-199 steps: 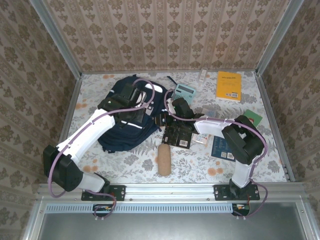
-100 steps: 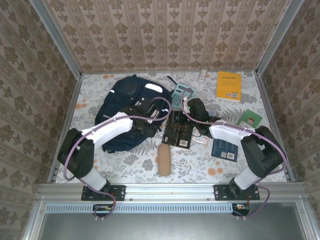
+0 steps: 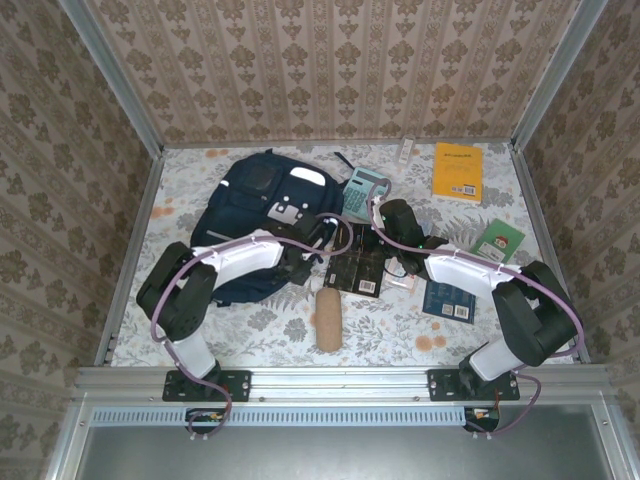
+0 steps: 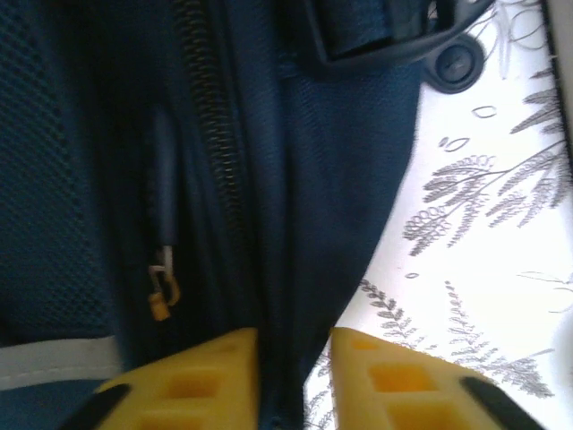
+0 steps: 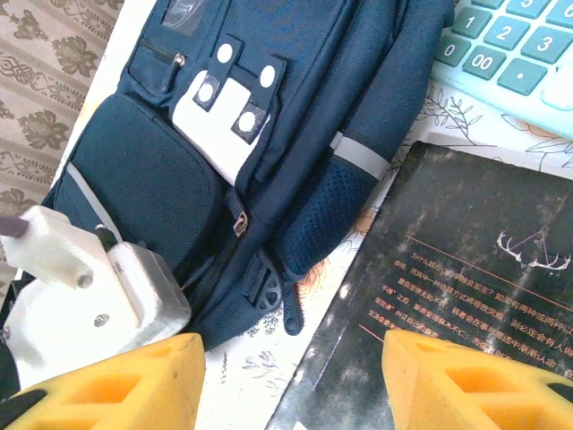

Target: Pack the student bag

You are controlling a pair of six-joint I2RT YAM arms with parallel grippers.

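Observation:
The student bag (image 3: 255, 215) is a navy-blue backpack with a white patch, lying flat at the back left of the table. My left gripper (image 3: 322, 243) is at its near right edge. In the left wrist view, the yellow fingers (image 4: 215, 376) of the left gripper (image 4: 295, 345) stand close together with the edge of the bag's navy fabric (image 4: 313, 206) between them, not yet pinched, next to a zip pull (image 4: 163, 291). My right gripper (image 3: 380, 225) hovers open to the right of the bag (image 5: 269, 134). Below the right gripper (image 5: 295, 358) are bare tablecloth and a black book (image 5: 448, 296).
A teal calculator (image 3: 365, 185) lies behind the black book (image 3: 358, 268). A tan roll (image 3: 328, 318) lies near the front. A yellow book (image 3: 458, 170), a green book (image 3: 500, 240) and a dark blue book (image 3: 450, 297) are on the right. Patterned walls enclose the table.
My left gripper has moved from the top of the bag down to its near right edge, opened, then narrowed on the fabric. My right gripper shifted right and spread wider.

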